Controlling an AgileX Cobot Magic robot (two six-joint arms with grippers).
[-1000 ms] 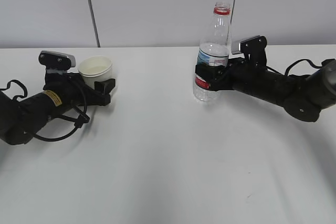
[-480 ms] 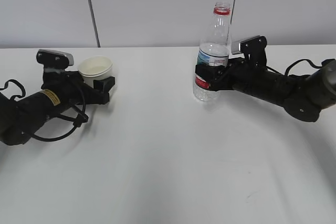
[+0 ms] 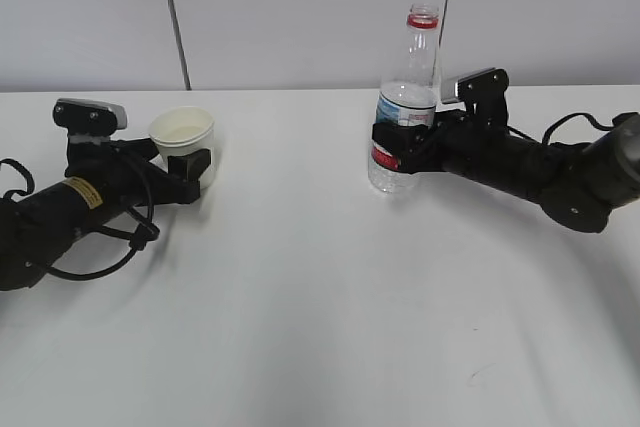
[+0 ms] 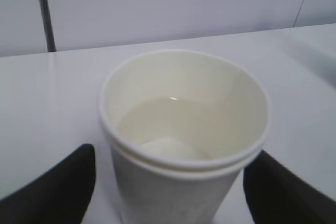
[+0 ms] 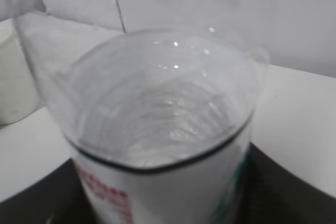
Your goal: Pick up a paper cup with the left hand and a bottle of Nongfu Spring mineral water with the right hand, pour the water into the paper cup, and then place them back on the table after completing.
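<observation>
The white paper cup [image 3: 182,132] stands upright on the table [image 3: 320,307] with water [image 4: 157,121] in its lower part. My left gripper [image 3: 186,159] is open around the cup [image 4: 184,182]; both black fingers [image 4: 52,187] stand off its wall with table showing in the gaps. The Nongfu Spring bottle [image 3: 405,107], uncapped with a red neck ring, stands upright on the table. My right gripper [image 3: 396,152] is shut on it at the red-and-white label. In the right wrist view the bottle [image 5: 163,129] fills the frame, and the black fingers [image 5: 294,192] press against its sides.
A grey panelled wall [image 3: 300,7] runs behind the table's far edge. Black cables [image 3: 110,247] loop from the left arm onto the tabletop. White tabletop lies between the two arms and towards the front edge.
My left arm has slid back to the left, away from the cup, which stayed where it stood. The right arm and the bottle have not moved.
</observation>
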